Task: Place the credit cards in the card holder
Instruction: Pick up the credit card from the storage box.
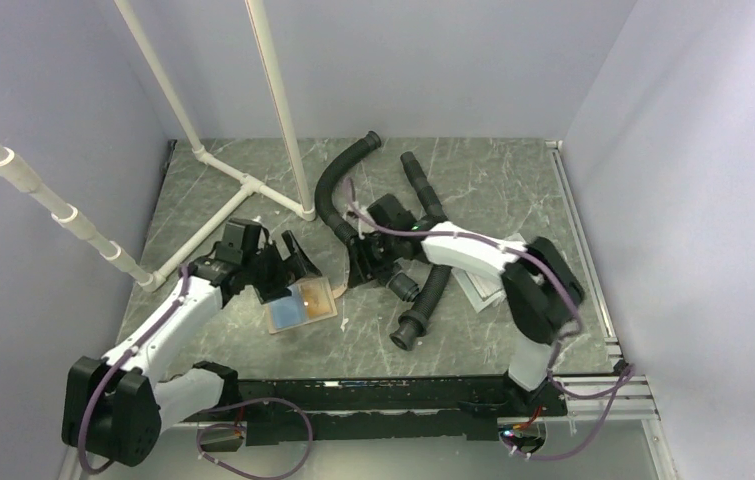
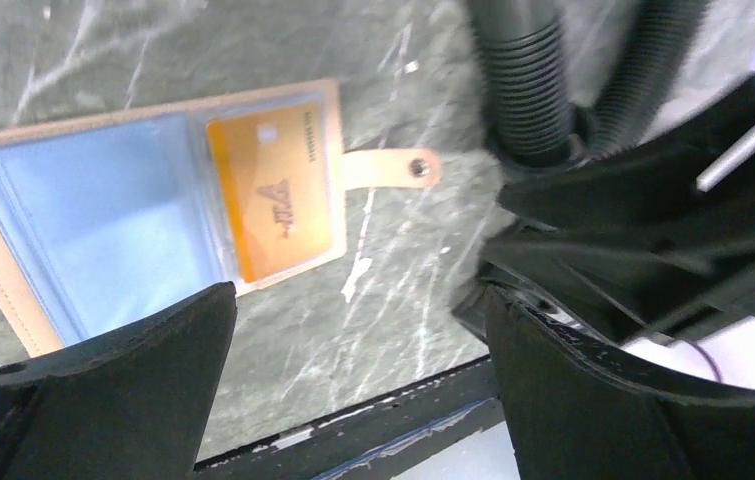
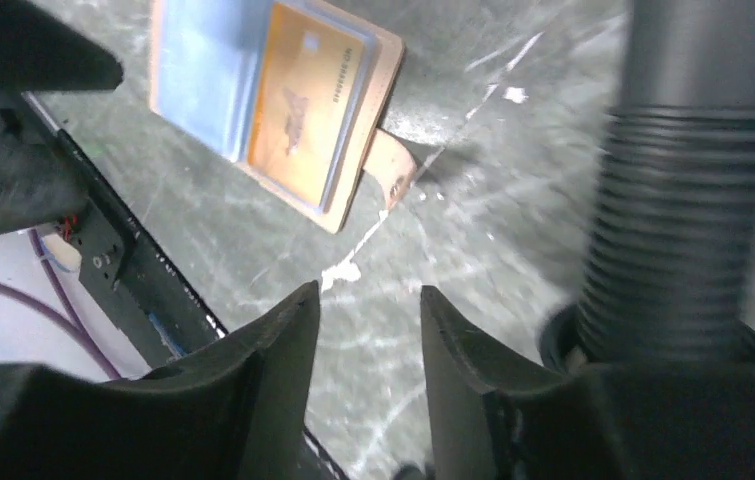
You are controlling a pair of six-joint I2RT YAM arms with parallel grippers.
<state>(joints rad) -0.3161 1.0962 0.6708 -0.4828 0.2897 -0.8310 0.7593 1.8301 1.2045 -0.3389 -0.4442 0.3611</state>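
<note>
While left claw gapes, card holder lies open.

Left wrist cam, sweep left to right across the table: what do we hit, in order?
open wallet → orange card in its right-side pocket → snap tab → thick ribbed hose → second hose. The right hand overlaps the hoses, so it's left out.

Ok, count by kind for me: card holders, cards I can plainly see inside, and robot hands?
card holder, lying open: 1
orange-yellow card, in a holder pocket: 1
hands, left hand and right hand, both open and empty: 2
Total: 4
</note>
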